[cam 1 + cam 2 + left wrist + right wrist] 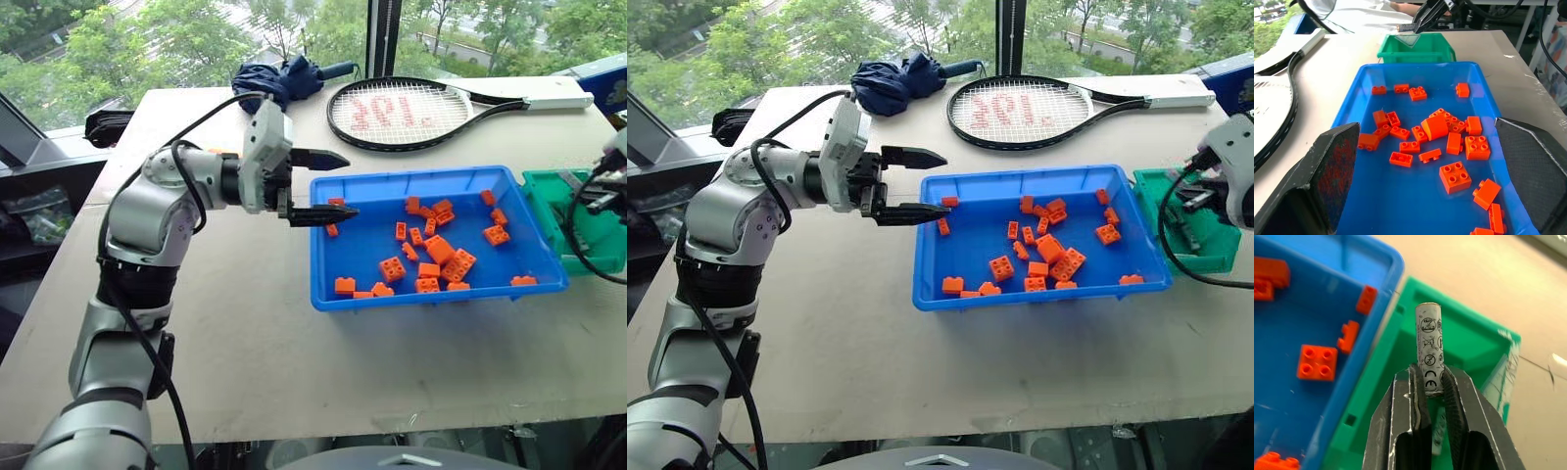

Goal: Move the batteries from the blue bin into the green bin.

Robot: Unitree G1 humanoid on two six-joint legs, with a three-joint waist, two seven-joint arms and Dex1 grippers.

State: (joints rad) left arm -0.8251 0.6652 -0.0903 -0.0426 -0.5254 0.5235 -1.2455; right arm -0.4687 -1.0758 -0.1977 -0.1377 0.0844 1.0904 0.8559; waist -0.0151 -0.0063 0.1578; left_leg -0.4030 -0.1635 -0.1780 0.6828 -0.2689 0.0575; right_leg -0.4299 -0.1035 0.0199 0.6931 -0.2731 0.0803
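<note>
At the far left edge of the bench (294, 362) a dark bundle (108, 125) is seen, and further right along the far edge a folded navy umbrella (284, 80) lies beside a tennis racket (411, 113) whose white handle reaches toward the right. None of these lies between the hands and the bins.

A broad stretch of bare bench surface is left open on the near side and to the left of the blue bin (323, 284). The left hand (328, 186) is held level over the bin's left rim, pointing right, with its two black fingers spread wide apart and nothing between them. Only scattered orange bricks (439, 250) are seen in the blue bin, mostly gathered at its middle and right half; a couple lie near its far left corner.

The green bin (1151, 201) stands just beside the blue bin's right wall, close to the bench's right edge. The right hand (1432, 377) is poised above it, clenched on a battery (1429, 345), a silver-grey cylinder with printed marks that is gripped at its lower end and stands out past the fingertips over the green bin's hollow. A second pale cylinder, partly hidden behind the fingers, appears to lie inside the green bin.
</note>
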